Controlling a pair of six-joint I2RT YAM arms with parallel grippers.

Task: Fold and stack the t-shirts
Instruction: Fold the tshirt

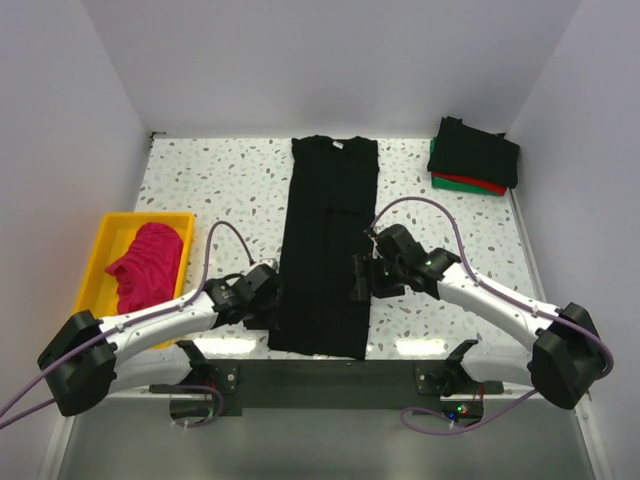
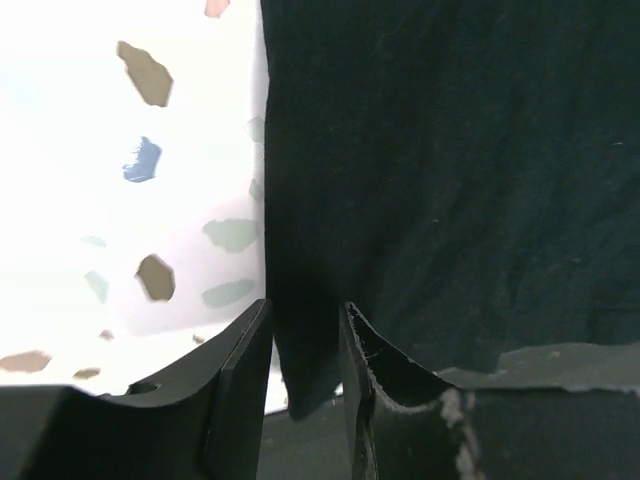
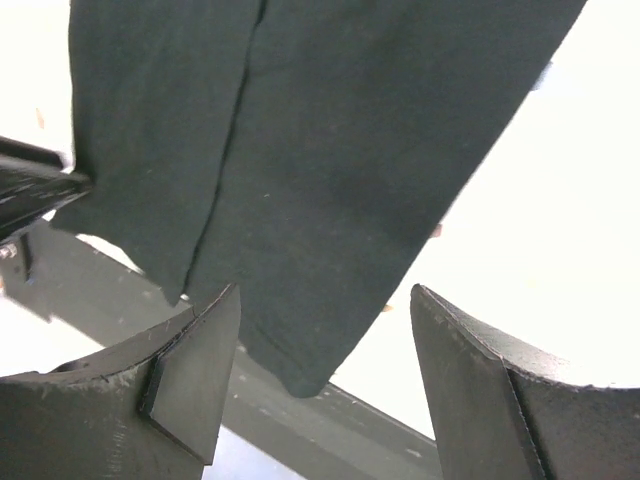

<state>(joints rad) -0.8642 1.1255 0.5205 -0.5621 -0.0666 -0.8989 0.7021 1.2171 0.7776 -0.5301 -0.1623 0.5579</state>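
1 long black cloth t-shirt (image 1: 325, 250) on bench (image 1: 200, 180), 3-shirt folded stack (image 1: 475, 155), 1 magenta shirt (image 1: 148, 262) in yellow plastic tray (image 1: 110, 235). L pincer (image 2: 305, 310) astride hem, grip unclear; R pincer (image 3: 325, 295) agape, empty.

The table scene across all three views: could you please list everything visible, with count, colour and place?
Spread t-shirt: one, black, folded into a long strip down the table's middle.
Stacked t-shirts: three colours showing, black over red over green, far right corner.
Crumpled t-shirt: one, magenta-pink, inside the tray.
Tray: one, yellow, at the table's left edge.
Table: one, white with coloured speckles.
Left gripper: one, black, at the strip's left edge, jaws apart.
Right gripper: one, black, at the strip's right edge, jaws wide open.
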